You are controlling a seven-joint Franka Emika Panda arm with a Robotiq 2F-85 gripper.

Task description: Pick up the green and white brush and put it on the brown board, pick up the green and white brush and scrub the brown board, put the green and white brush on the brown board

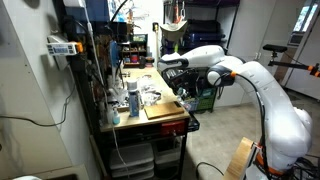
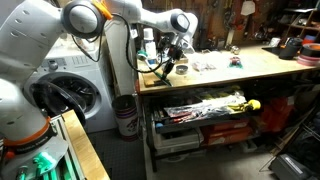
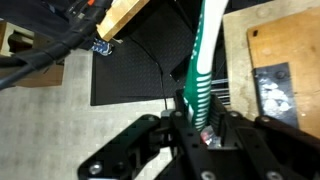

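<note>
In the wrist view my gripper (image 3: 198,110) is shut on the handle of the green and white brush (image 3: 205,50), which runs up and away from the jaws. The brown board (image 3: 285,50) lies to the right of the brush, with a dark patch on it. In both exterior views the gripper (image 1: 183,93) (image 2: 170,62) hangs just above the near end of the table. It is over the edge of the brown board (image 1: 165,108) (image 2: 158,75). The brush can be made out in the second exterior view.
A black mat (image 3: 130,70) lies on the floor below the brush. Bottles (image 1: 132,98) and clutter stand on the table beside the board. A shelf with tools (image 2: 205,107) sits under the table. A washing machine (image 2: 75,95) stands by the table's end.
</note>
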